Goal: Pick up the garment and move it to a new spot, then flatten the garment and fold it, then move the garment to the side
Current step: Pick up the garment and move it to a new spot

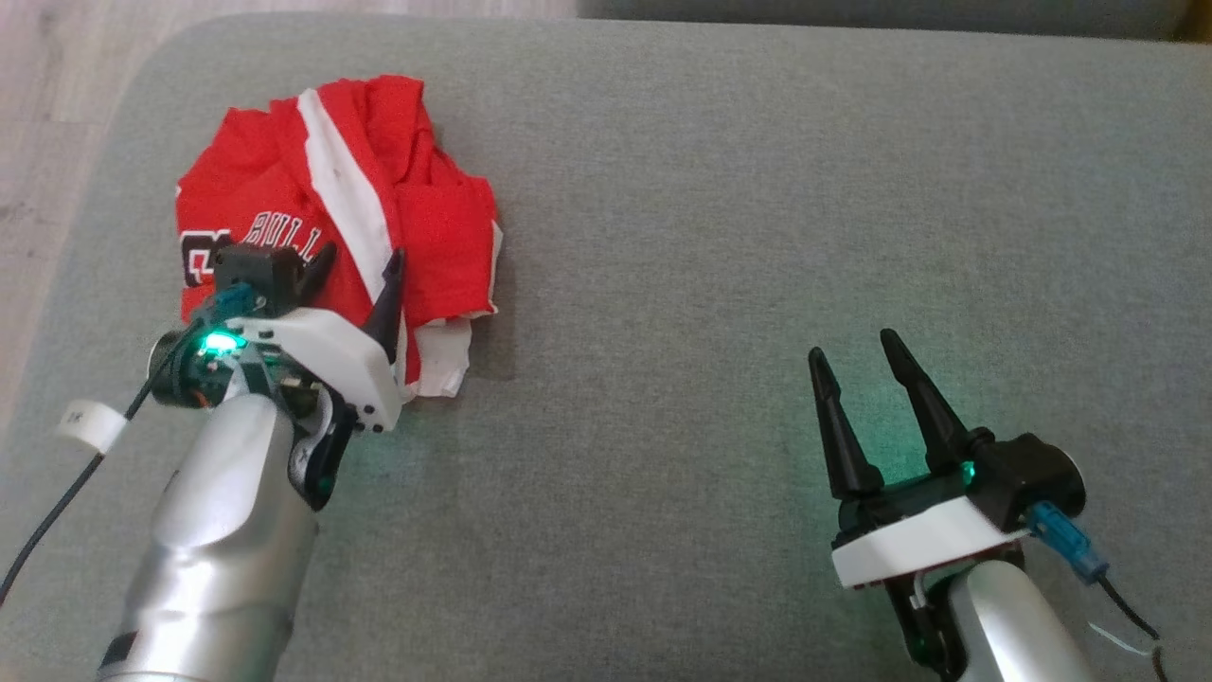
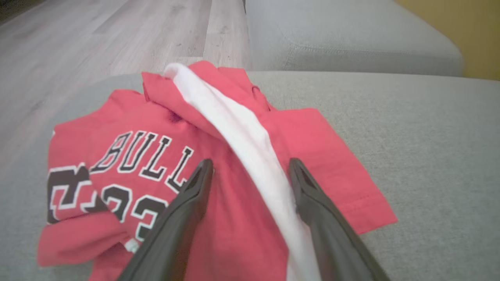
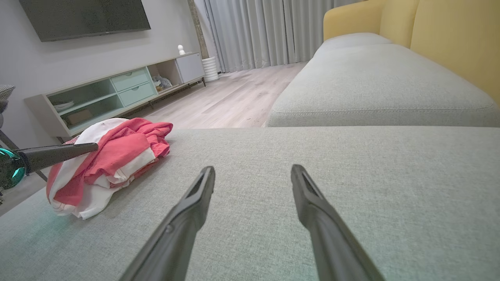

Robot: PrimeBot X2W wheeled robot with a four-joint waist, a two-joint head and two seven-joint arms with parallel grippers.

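**Q:** Item count?
**A:** Two grippers, one garment [image 1: 426, 208], one grey cushion [image 1: 710, 237].
**Q:** Arm pose?
**A:** Right gripper [image 1: 852, 343] is low over bare cushion, jaws spread, gripping nothing. Left gripper [image 1: 362, 254] reaches over the garment's near edge, jaws spread, white band between them. The crumpled red garment lies far left.

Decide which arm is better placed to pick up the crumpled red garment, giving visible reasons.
Left. The left tool hangs open right at the red garment, by the white stripe. The right tool, also open, sits over bare grey cushion, well apart from the garment.
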